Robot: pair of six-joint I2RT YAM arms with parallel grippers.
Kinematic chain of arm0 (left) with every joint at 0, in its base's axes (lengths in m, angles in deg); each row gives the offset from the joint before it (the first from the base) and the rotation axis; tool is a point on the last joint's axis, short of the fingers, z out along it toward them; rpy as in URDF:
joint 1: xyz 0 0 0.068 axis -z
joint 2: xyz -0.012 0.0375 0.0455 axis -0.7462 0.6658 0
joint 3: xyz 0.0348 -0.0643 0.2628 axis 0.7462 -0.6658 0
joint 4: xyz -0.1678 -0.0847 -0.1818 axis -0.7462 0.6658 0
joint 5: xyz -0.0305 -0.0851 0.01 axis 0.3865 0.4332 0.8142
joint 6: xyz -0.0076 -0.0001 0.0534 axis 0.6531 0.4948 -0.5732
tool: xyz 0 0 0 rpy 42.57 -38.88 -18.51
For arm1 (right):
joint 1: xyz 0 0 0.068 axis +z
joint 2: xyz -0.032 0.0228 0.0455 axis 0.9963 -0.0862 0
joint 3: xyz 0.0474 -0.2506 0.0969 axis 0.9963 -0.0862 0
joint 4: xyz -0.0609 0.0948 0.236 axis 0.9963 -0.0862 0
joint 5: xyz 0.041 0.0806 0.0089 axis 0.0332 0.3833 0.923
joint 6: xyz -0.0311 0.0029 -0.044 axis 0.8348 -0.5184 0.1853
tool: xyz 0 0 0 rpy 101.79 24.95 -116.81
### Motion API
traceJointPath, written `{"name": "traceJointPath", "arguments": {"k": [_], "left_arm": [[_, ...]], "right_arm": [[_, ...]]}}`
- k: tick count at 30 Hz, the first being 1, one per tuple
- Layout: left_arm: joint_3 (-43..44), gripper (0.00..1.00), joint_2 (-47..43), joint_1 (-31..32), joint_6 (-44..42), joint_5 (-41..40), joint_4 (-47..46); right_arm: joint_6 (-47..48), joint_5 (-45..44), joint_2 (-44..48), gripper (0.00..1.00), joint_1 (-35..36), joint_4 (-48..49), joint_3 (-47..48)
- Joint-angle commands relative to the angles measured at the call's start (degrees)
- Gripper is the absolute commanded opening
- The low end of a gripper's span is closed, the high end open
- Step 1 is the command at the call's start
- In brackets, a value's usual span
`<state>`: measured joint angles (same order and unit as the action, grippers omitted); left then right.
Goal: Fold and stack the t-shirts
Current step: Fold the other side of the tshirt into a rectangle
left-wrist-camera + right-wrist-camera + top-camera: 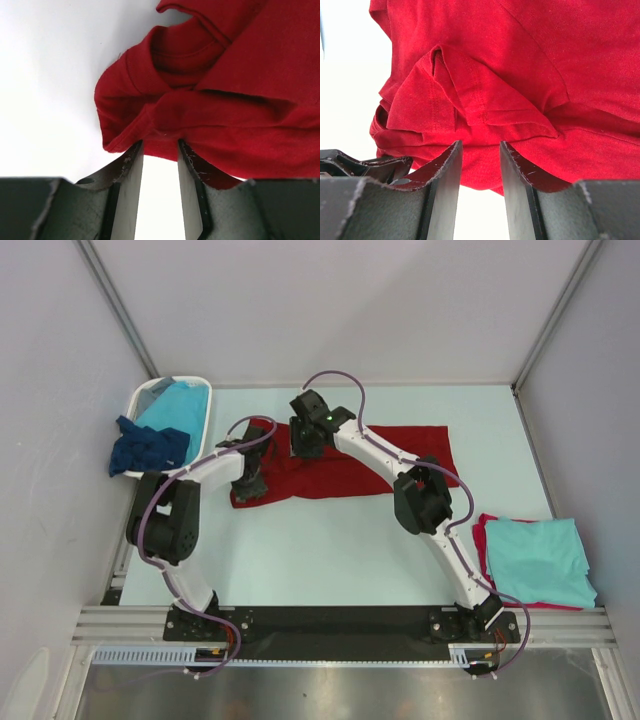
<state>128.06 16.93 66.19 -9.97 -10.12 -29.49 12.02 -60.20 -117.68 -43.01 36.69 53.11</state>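
The dark red t-shirt (322, 480) lies loosely spread across the middle of the table, rumpled at its left end. My left gripper (250, 478) is at that left end. In the left wrist view its jaws (160, 142) stand apart at a bunched hem of the red shirt (225, 115), with bare table showing between the fingers. My right gripper (305, 445) is over the shirt's left part, a little right of the left one. Its jaws (480, 143) are also apart, and folds of the red cloth (495, 60) span the gap at the tips.
A white basket (165, 383) at the far left holds a turquoise shirt (182, 405), and a dark navy shirt (148, 448) hangs over its near rim. At the near right a folded turquoise shirt (540, 560) lies on another red shirt (481, 538). Walls enclose the table.
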Motion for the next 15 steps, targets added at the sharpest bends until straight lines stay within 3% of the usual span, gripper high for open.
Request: {"name": "traceJointPath", "arguments": {"k": [1, 15], "left_arm": [[0.8, 0.4, -2.9, -0.1, -0.1, -0.6, -0.1], [-0.4, 0.27, 5.4, -1.1, -0.4, 5.5, -1.9]], "right_arm": [[0.8, 1.3, -1.1, 0.41, 0.1, 1.2, 1.5], [0.4, 2.1, -1.8, 0.41, -0.1, 1.2, 0.9]]}}
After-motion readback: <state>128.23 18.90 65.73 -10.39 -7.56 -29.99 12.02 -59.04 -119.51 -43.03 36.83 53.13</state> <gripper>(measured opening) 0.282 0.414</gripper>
